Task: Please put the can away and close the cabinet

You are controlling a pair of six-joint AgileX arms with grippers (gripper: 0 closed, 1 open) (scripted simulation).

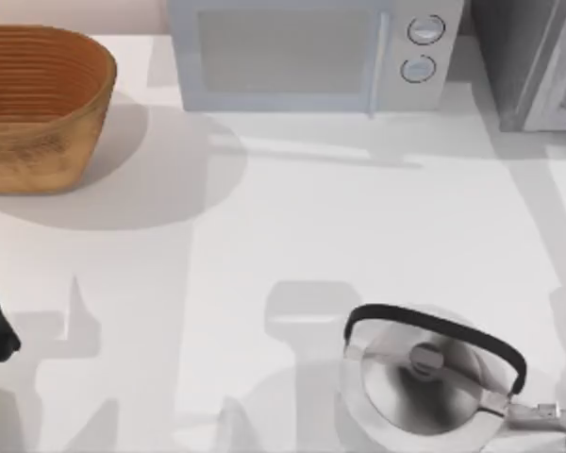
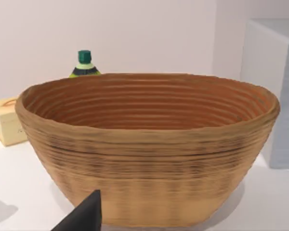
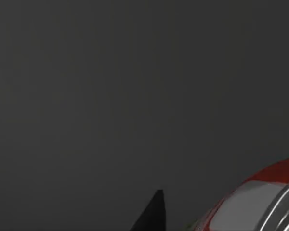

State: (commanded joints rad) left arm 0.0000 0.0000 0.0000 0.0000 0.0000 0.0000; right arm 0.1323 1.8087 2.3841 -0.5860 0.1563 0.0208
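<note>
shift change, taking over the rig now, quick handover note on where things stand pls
Left gripper: at the table's left edge, facing the wicker basket.
Right gripper: close beside the can, against a dark surface; a grasp cannot be confirmed.
The kettle stands at the front right, the microwave at the back.
Done: cannot tell.
Left: confirm the can is stowed, then close the cabinet.

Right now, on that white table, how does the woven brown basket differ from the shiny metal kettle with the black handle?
The woven brown basket is open-topped and oval, while the shiny metal kettle is round and closed by a knobbed lid. The basket is ribbed and matte; the kettle is smooth and reflective. The basket sits at the table's far left, the kettle near right. Both stand upright on the white table.
</note>
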